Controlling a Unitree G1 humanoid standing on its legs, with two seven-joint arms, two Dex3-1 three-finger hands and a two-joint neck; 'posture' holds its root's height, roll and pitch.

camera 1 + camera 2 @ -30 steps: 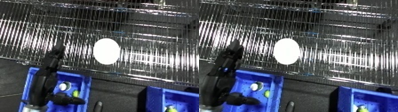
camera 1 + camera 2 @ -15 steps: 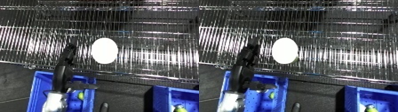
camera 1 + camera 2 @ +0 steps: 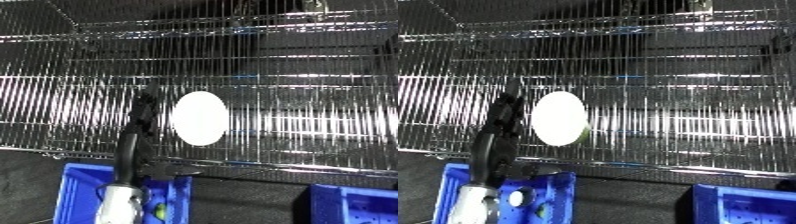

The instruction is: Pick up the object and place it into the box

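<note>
A white oval object (image 3: 199, 125) lies on the wire shelf (image 3: 302, 75), near its front edge. My left hand (image 3: 135, 135) reaches up from the lower left, black fingers stretched straight over the shelf wires. Its fingertips end just left of the object, and I cannot tell if they touch it. The hand holds nothing. Below the shelf's front edge sits a blue bin (image 3: 78, 192), under my left forearm (image 3: 119, 207). My right hand does not show in either view.
A second blue bin (image 3: 355, 205) stands at the lower right. Small items lie in the left bin (image 3: 513, 198), partly hidden by my forearm. Dark floor shows between the bins. Another wire level (image 3: 222, 25) crosses the top.
My left hand was already over the shelf and has moved a little to the right, ending beside the white object. The camera has also shifted; the object stays put.
</note>
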